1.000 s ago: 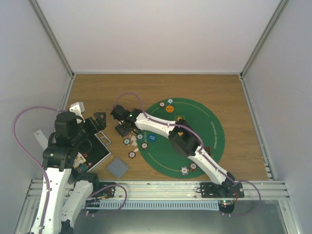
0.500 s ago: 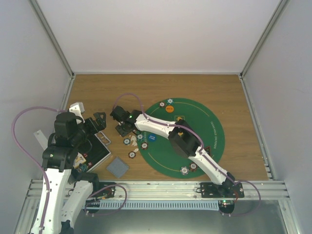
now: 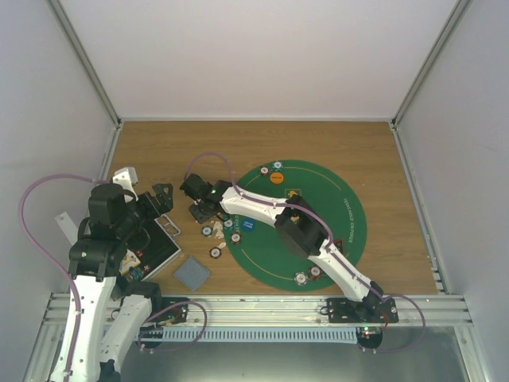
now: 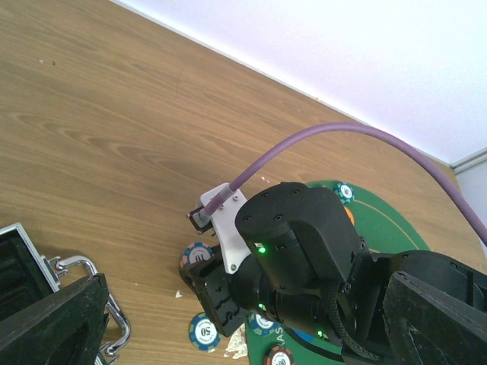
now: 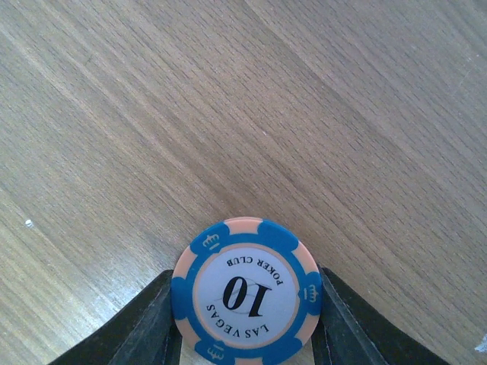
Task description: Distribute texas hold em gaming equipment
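- The right gripper (image 5: pixel 247 334) is stretched low over the left half of the table, just off the mat's left rim. Its two black fingers (image 5: pixel 156 327) sit against opposite sides of a blue-and-peach striped-edge poker chip (image 5: pixel 246 293) marked 10.
- The left gripper (image 3: pixel 161 197) hangs by the table's left edge, over the far end of the case. Its jaws are spread wide with nothing between them.
- The brown wooden table (image 3: pixel 358 151) carries everything.
- A big round green mat (image 3: pixel 338 231) covers the table's middle, reaching toward the near edge.
- A black rectangular case (image 3: pixel 163 248) with metal latches lies along the left edge.
- A small grey cloth sits on bare wood close to the near edge, between case and mat.
- An orange disc (image 3: pixel 277 177) lies at the mat's far rim, and a blue disc (image 3: pixel 249 224) near its left rim.
- The gripped chip lies flat and face up on bare wood.
- Several loose chips (image 3: pixel 215 252) are scattered on and around the mat's left rim.
- A pair of chips (image 3: pixel 301 278) sits at the mat's near rim.
- Two more chips (image 3: pixel 265 169) sit at the far rim, beside the orange disc.
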Robot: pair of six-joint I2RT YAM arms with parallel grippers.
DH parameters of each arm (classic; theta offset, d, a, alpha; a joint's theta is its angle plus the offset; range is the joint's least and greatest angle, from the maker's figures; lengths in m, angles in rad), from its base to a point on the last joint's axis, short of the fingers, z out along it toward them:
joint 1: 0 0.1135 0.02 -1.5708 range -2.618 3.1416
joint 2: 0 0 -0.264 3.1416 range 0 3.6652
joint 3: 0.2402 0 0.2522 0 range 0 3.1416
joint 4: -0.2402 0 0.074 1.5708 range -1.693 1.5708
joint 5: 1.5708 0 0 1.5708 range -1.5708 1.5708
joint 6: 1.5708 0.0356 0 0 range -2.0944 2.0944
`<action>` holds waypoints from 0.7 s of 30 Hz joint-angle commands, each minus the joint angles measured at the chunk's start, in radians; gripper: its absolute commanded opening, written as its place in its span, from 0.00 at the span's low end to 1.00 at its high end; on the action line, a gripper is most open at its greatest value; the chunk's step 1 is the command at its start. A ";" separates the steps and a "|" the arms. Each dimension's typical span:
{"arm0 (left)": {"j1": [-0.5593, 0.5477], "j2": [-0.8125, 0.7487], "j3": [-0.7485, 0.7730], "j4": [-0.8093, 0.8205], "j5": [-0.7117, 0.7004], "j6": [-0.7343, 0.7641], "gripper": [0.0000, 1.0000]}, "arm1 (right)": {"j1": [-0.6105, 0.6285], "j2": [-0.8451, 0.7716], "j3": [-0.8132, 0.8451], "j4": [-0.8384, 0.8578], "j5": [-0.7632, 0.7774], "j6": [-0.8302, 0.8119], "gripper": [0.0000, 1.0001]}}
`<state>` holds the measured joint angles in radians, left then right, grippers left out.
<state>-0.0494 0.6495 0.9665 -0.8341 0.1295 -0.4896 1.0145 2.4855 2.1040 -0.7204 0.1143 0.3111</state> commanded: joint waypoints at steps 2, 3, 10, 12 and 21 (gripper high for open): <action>0.008 -0.014 0.014 0.028 -0.003 0.003 0.99 | -0.002 -0.004 -0.019 -0.082 0.030 0.006 0.30; 0.008 -0.015 0.014 0.027 -0.003 0.003 0.99 | -0.002 -0.017 -0.013 -0.067 0.015 0.010 0.30; 0.008 -0.019 0.017 0.024 -0.006 0.006 0.99 | -0.001 -0.083 0.049 -0.028 0.002 0.018 0.31; 0.008 -0.019 0.017 0.024 -0.007 0.006 0.99 | -0.002 -0.090 0.067 -0.037 0.010 0.017 0.31; 0.008 -0.019 0.021 0.022 -0.008 0.006 0.99 | -0.014 -0.143 0.017 -0.023 0.050 0.023 0.31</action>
<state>-0.0494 0.6395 0.9665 -0.8345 0.1295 -0.4881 1.0130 2.4111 2.1326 -0.7532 0.1272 0.3229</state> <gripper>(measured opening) 0.990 0.429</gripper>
